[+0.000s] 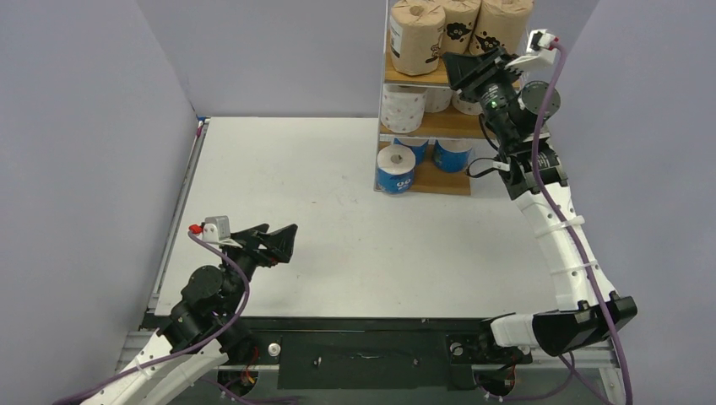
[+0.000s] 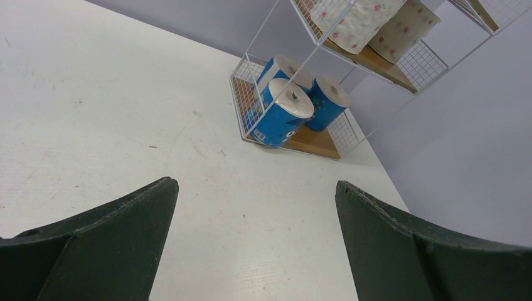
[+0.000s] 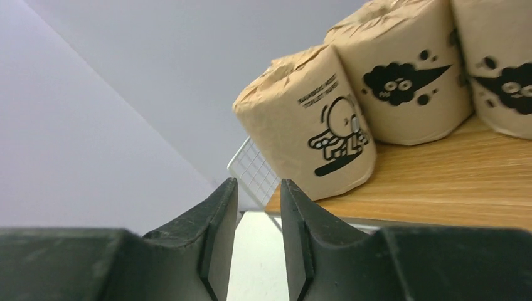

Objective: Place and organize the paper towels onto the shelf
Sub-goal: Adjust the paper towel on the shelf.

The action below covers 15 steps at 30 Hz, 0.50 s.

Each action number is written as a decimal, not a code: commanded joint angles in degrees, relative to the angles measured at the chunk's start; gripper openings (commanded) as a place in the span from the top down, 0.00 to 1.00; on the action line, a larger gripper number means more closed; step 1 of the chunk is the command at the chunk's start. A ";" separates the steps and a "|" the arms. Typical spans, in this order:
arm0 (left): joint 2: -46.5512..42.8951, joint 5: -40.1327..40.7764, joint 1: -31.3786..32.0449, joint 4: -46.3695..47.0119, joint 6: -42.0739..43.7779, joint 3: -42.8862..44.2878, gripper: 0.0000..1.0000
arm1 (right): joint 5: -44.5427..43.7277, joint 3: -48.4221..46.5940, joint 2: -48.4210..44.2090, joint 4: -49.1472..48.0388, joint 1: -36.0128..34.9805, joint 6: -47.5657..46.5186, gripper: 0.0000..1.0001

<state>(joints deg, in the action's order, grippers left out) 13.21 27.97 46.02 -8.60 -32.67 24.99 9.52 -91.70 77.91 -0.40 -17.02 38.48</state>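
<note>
Top: I see shelf upper right, 3 brown rolls on top tier, white rolls middle, blue rolls bottom. Left gripper lower left over table, right gripper at top tier.
Left wrist: jaws wide, empty; blue rolls upper center.
Right wrist: jaws narrow, nothing between; brown rolls upper right.
</note>
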 commanded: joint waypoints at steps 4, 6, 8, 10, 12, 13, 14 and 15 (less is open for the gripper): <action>0.99 -1.96 0.08 0.52 -1.38 1.04 0.04 | -1.64 0.49 1.52 -0.32 2.68 -0.55 0.61; 0.65 -1.96 0.06 0.11 -1.62 0.98 0.04 | -1.56 -0.05 2.55 -0.41 2.69 -0.73 0.55; 0.30 -1.83 0.04 -0.26 -1.67 0.87 0.04 | -1.38 -0.57 3.55 -0.61 2.71 -0.70 0.53; -0.09 -1.61 0.08 -0.49 -1.82 0.71 0.04 | -1.23 -1.43 4.75 -0.46 2.69 -0.61 0.52; -0.37 -1.48 0.04 -0.61 -1.80 0.55 0.04 | -1.46 -2.32 5.91 -0.10 2.61 -0.53 0.52; -0.42 -1.37 0.04 -0.69 -1.73 0.51 0.04 | -1.54 -2.73 6.68 0.01 2.65 -0.43 0.52; -0.46 -1.34 0.04 -0.70 -1.76 0.50 0.04 | -1.61 -2.89 7.01 0.03 2.61 -0.29 0.51; -0.42 -1.23 0.04 -0.80 -1.78 0.50 0.04 | -1.74 -3.23 7.68 0.05 2.61 -0.18 0.51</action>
<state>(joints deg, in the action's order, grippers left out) 13.34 26.79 46.02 -9.23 -34.11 24.99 8.29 -91.55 84.58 1.06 -14.33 38.20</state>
